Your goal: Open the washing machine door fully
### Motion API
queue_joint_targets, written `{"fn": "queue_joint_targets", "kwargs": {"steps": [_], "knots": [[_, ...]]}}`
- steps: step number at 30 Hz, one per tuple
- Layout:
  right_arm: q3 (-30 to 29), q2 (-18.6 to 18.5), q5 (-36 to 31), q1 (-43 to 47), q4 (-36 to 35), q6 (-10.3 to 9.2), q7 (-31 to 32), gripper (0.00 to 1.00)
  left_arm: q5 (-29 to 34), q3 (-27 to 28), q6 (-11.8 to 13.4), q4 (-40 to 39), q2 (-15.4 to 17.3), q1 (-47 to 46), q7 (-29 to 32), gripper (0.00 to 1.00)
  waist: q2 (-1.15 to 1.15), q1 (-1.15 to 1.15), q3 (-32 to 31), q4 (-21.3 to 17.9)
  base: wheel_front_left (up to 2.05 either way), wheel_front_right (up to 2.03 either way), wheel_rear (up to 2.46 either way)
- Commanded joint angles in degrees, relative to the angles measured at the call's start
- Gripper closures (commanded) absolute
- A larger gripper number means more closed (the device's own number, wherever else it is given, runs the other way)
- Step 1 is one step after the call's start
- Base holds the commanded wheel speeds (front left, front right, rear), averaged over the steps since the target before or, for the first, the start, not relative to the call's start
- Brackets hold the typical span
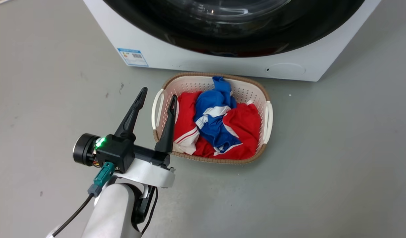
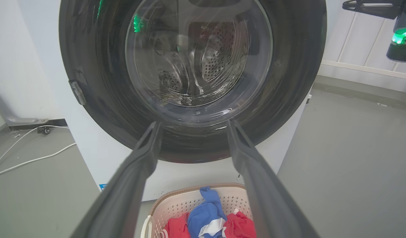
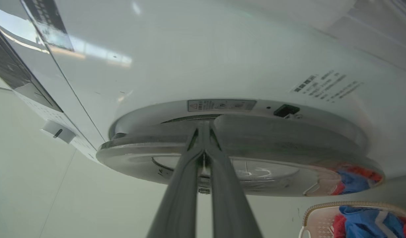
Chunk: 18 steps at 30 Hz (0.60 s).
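Two long dark fingers of our left gripper (image 1: pixel 159 93) stand well apart and hold nothing. In the head view one of them crosses the edge of a cream perforated plastic laundry basket (image 1: pixel 196 82) with a woven brown rim. Crumpled red, blue and white clothes (image 1: pixel 242 125) lie in that basket, which sits on the grey floor (image 1: pixel 338 158) just in front of the white box-shaped washing machine (image 1: pixel 163 53).

We see the large round glossy black washing machine door (image 2: pixel 288 82), with a clear domed glass bowl at its centre, on the machine's front, above the basket. Through the glass the perforated steel drum (image 2: pixel 219 62) shows. From our left wrist the door faces us squarely between the spread fingers.

Our right gripper (image 3: pixel 203 127) has its fingers nearly together, with only a thin slit between them, and the tips are at the door's rim where it meets the white front. We cannot tell whether they pinch anything there. A narrow dark gap shows behind the rim beside the tips.

Low on the front, a small round white flap (image 1: pixel 285 69) sits well to the right of a blue-edged label (image 1: pixel 132 57).
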Motion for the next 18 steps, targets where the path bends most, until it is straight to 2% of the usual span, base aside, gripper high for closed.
{"fn": "queue_joint_targets", "kwargs": {"steps": [1,9,18], "knots": [[1.2,-0.3,-1.0,-3.2,2.8,0.03,0.5,1.00,0.2,-0.2,-0.1,-0.4,-0.2,-1.1,-0.1,0.00,0.00,-0.01,1.5,1.0,0.00,0.00,0.00],[6.4,1.2,-6.1,-16.4,14.9,0.03,2.6,1.00,0.4,-0.6,-0.2,-1.2,-0.5,-2.6,-0.1,0.00,0.00,-0.01,5.0,2.2,0.00,0.00,0.00],[9.1,2.5,-8.7,-20.9,19.4,0.03,5.2,1.00,0.3,-1.0,-0.1,-1.0,-0.8,-3.7,-0.1,0.00,0.00,-0.01,6.6,2.3,0.00,0.00,0.00]]}}
